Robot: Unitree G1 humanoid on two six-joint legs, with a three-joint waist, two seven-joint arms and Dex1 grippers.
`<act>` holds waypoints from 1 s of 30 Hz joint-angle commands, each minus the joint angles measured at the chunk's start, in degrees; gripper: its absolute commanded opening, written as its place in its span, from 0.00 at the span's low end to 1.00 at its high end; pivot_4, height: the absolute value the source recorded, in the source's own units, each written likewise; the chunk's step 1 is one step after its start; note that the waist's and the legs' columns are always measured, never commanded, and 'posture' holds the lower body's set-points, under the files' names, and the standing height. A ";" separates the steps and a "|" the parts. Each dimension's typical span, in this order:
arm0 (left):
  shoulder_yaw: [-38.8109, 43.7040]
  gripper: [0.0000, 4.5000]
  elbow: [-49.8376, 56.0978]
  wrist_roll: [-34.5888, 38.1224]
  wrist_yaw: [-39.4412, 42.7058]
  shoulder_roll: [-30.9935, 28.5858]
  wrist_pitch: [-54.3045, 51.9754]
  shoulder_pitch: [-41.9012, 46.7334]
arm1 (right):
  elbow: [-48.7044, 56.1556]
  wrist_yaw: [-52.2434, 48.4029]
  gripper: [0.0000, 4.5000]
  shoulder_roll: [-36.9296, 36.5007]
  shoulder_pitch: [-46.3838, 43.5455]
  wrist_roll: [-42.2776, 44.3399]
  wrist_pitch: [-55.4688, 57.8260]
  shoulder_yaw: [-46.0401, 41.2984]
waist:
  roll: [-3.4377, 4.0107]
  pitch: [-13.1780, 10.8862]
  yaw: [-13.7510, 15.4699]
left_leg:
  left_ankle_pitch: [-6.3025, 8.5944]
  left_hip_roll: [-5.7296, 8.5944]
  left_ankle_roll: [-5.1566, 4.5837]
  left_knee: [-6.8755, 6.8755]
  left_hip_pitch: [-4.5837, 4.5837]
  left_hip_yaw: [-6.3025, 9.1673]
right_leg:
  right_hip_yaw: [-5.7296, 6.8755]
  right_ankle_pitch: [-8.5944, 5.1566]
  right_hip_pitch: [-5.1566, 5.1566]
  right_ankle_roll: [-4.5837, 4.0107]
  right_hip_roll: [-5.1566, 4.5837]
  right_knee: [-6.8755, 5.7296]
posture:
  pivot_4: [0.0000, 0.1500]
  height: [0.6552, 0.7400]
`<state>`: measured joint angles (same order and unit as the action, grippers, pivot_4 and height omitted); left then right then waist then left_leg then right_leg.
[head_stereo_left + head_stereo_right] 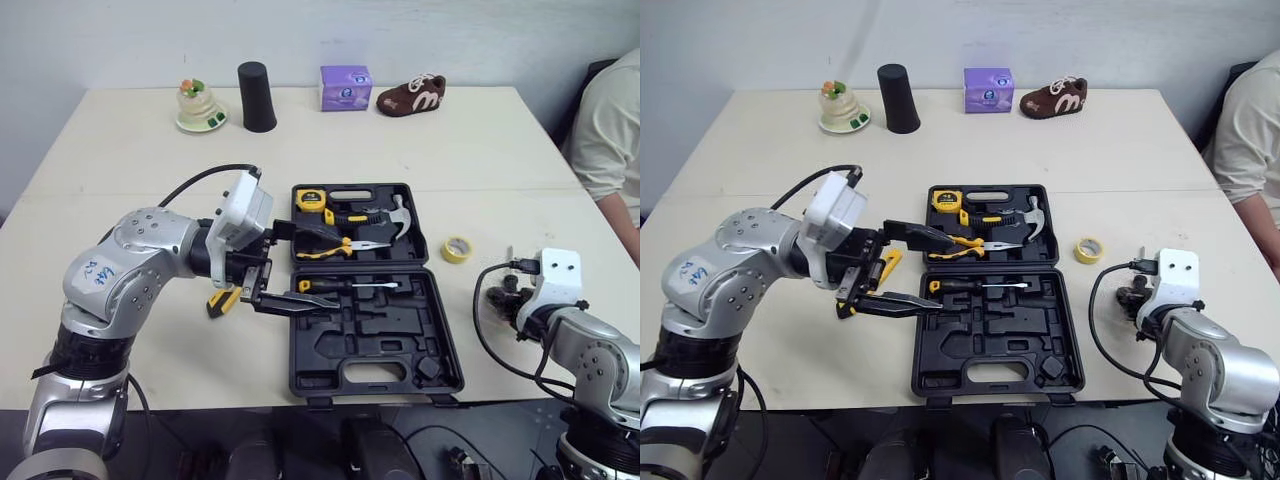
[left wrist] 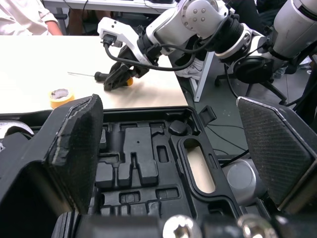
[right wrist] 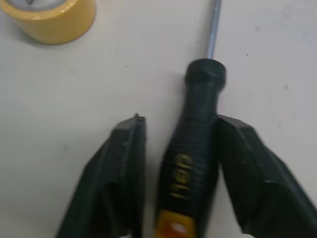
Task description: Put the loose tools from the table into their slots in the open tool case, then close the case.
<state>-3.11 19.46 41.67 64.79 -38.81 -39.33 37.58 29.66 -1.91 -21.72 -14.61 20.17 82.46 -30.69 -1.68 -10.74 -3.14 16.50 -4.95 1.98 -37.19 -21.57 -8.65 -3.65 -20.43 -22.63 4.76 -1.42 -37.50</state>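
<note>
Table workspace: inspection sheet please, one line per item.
Surface: beige table, no spills seen.
Job's things: open tool case holds hammer, pliers, tape measure, screwdriver. Loose screwdriver on table. Yellow-handled tool beside case.
Clutter: tape roll, black cup, purple box, shoe, ornament.
Claws: left claw open over the case. Right claw open, straddling loose screwdriver's handle.
Cables: left wrist cable, right wrist cable, both black.
Surroundings: person seated at table's right; wall behind.
</note>
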 commanded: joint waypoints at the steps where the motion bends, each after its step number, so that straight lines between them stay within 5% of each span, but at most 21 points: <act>1: 0.15 1.00 0.82 -0.19 0.21 0.41 1.34 0.81 | 8.18 -1.45 0.23 -1.30 -1.03 0.73 2.68 -4.81 | 0.01 -0.01 0.01 | 0.00 0.02 0.00 0.00 -0.01 -0.01 | 0.01 0.00 -0.01 0.00 0.00 -0.01 | 1.00 0.88; 8: 1.17 1.00 -0.26 -2.18 3.51 -4.75 2.75 -3.79 | 8.40 -18.94 0.23 -14.78 -8.61 11.11 -1.07 7.07 | 0.07 -0.04 -1.76 | -0.04 -0.03 -0.01 0.10 0.16 -0.22 | 0.04 0.02 -0.02 0.04 0.01 -0.06 | 1.00 0.88; 13: 4.36 1.00 -1.88 -5.59 5.16 -11.65 5.24 -9.75 | 4.49 -43.37 0.23 -28.46 -17.83 17.90 -11.88 25.93 | 0.09 -0.16 -1.91 | -0.06 -0.20 0.07 0.19 0.09 -0.10 | 0.01 -0.03 -0.12 -0.05 0.02 -0.02 | 1.00 0.88; 21: 3.61 1.00 0.18 -8.98 5.71 -14.51 8.91 -13.20 | -6.56 -61.77 0.23 -36.23 -24.50 5.74 -32.25 48.06 | 0.01 -0.18 -1.21 | 0.11 -0.11 -0.35 -0.19 -0.44 0.10 | 0.07 -0.01 -0.23 0.07 -0.19 0.11 | 1.00 0.88; 30: 4.00 1.00 1.93 -9.84 5.21 -14.66 9.16 -15.01 | -16.50 -68.55 0.23 -35.66 -25.00 -5.63 -45.73 54.51 | 0.01 -0.18 -1.22 | 0.18 -0.19 -0.47 -0.84 -1.12 -0.01 | 0.21 0.04 -0.98 0.16 -0.21 -0.34 | 1.00 0.88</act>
<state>-0.36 19.78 31.66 70.09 -52.70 -30.64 22.80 13.83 -69.90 -57.39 -38.88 16.29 37.88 24.20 -1.67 -10.92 -4.36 16.67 -5.15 1.54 -38.04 -22.65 -8.66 -3.44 -20.39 -23.60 4.91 -1.62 -37.86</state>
